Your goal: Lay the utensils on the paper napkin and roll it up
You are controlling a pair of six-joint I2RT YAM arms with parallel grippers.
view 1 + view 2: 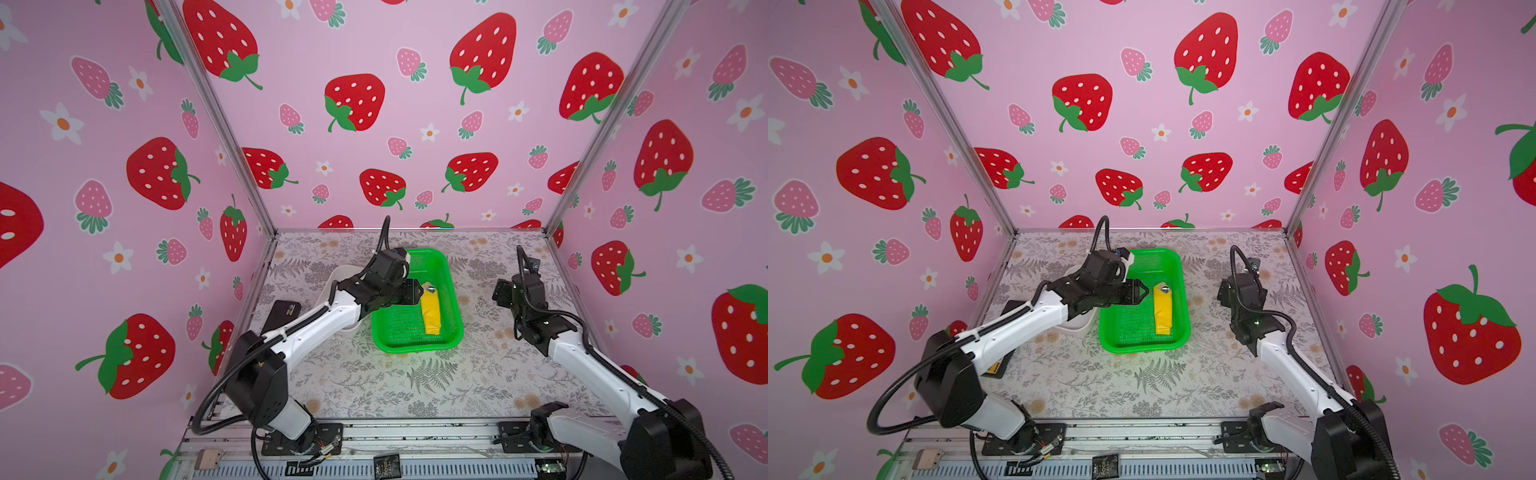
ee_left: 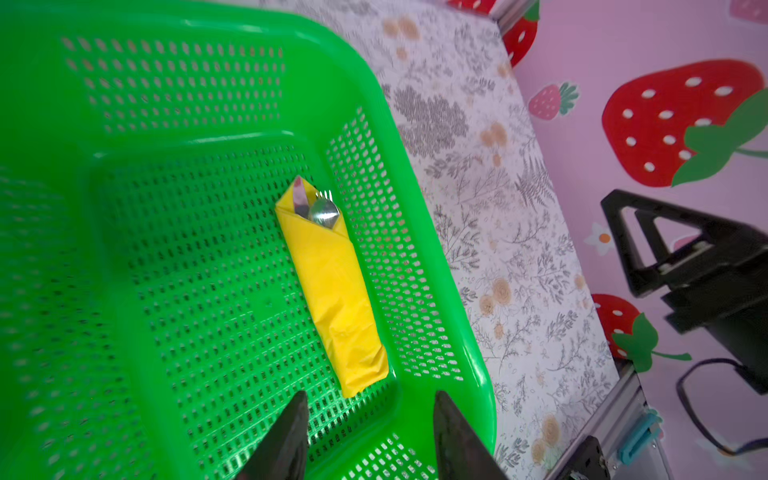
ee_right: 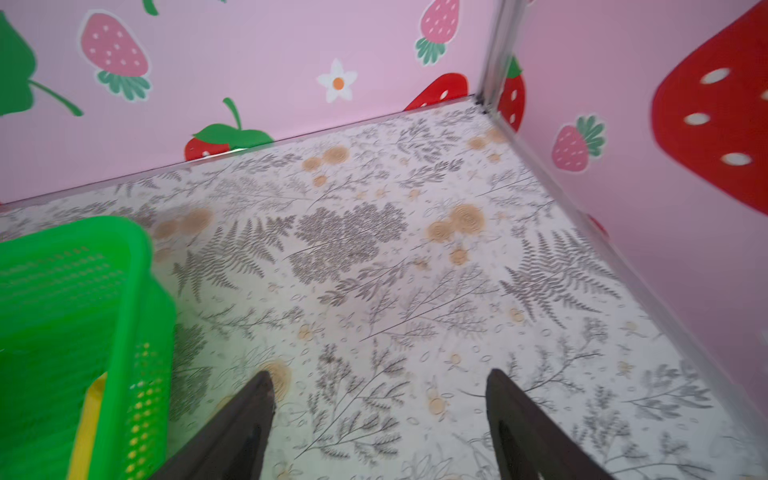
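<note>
Along the right wall of the green basket (image 2: pixel 434 257), the rolled paper napkin (image 2: pixel 332 291) lies flat, with the utensils (image 2: pixel 318 210) showing at its far end; nothing else is in the basket. The left gripper (image 2: pixel 370 399) hovers above the basket just beside the roll, jaws parted and empty. Raise it straight up so you snag no paper. The right gripper (image 3: pixel 378 374) stands wide open over the table (image 3: pixel 415 291), empty.

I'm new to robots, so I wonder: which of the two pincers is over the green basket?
The left pincer: it hangs over the green basket, near the rolled yellow napkin. The right pincer hangs beside the basket, over the tablecloth.
</note>
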